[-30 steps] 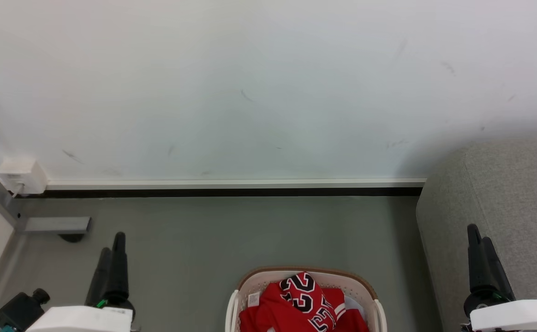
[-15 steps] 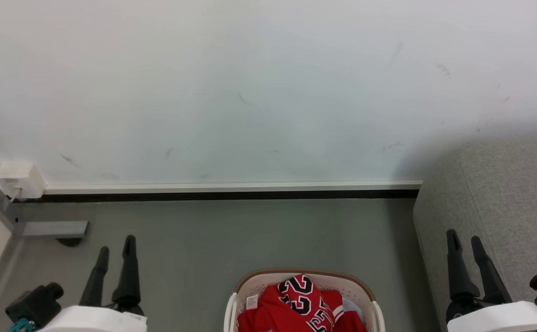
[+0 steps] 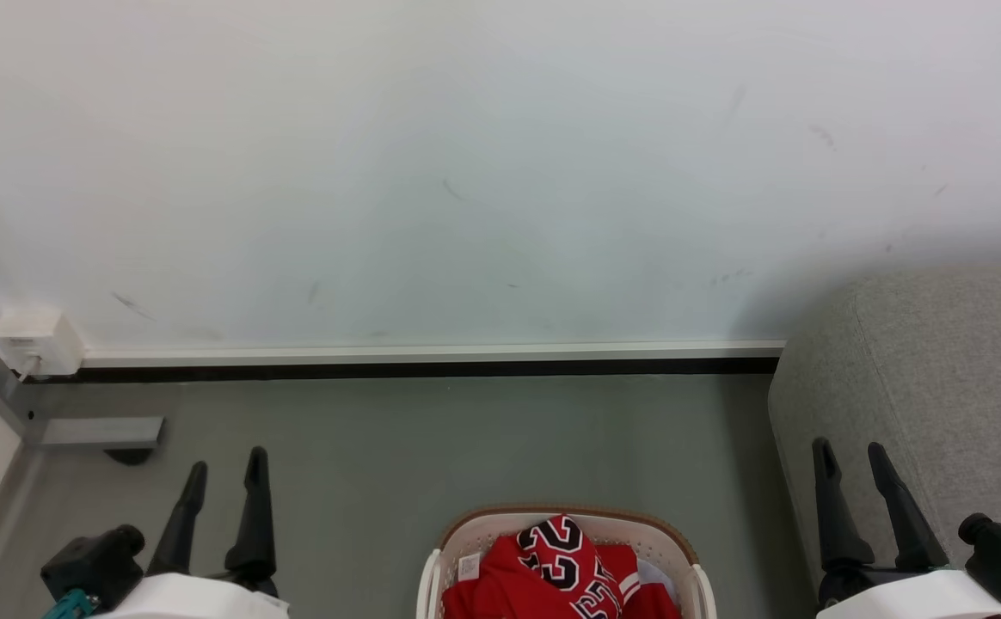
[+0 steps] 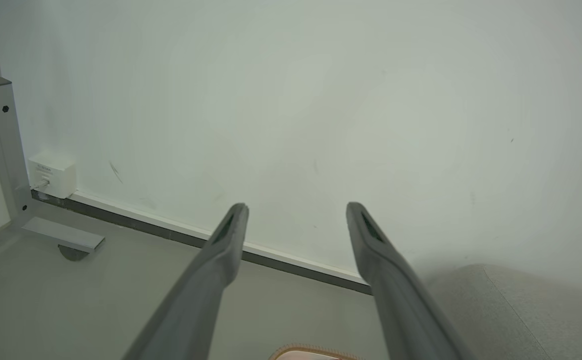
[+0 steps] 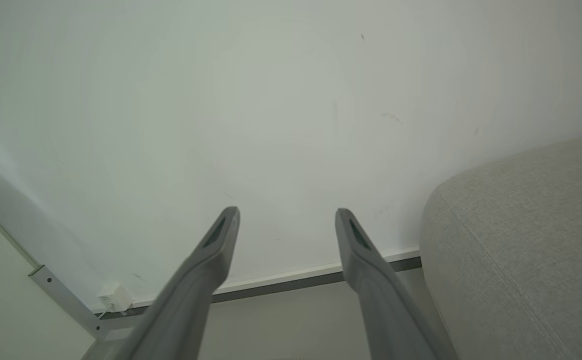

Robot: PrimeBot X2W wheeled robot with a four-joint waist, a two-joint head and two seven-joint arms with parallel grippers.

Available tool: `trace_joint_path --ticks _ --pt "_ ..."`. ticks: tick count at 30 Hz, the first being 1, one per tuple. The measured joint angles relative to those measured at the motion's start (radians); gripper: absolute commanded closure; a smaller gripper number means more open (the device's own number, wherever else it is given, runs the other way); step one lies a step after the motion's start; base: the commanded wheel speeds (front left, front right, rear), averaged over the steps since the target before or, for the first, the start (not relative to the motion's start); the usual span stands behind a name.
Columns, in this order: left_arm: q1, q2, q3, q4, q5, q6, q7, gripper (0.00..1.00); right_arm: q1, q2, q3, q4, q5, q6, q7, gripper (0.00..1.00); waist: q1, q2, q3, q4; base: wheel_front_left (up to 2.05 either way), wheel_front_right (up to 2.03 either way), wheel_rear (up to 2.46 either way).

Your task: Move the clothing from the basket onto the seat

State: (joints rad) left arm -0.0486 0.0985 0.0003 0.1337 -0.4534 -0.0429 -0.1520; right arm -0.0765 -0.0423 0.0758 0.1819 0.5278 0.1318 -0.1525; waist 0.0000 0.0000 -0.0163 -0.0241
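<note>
Well, clothing (image 3: pixel 543 585) sits in the basket (image 3: pixel 500 517) near the seat (image 3: pixel 939 361)

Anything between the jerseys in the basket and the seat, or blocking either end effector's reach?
Nothing visible. The clothing lies heaped in the basket; only grey floor separates it from the seat. Both open, the left end effector and right end effector have free air toward the basket.

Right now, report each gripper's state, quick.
Left gripper: open, holding nothing.
Right gripper: open, holding nothing.
</note>
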Motion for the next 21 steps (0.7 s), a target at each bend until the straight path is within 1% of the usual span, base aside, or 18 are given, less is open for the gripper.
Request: trace_joint_path --ticks 8,21 --pt "0.000 0.008 -0.013 -0.003 0.071 0.010 -0.019 0.00 -0.001 0.000 0.010 0.006 -0.073 0.000 -0.020 0.00 0.0000 0.0000 0.000 -0.002 0.00 0.00 0.00" --pt "0.000 0.012 -0.013 0.011 0.172 0.007 -0.051 0.00 -0.002 -0.002 0.020 0.007 -0.169 0.000 -0.051 0.00 0.0000 0.0000 -0.001 -0.008 0.00 0.00 0.00"
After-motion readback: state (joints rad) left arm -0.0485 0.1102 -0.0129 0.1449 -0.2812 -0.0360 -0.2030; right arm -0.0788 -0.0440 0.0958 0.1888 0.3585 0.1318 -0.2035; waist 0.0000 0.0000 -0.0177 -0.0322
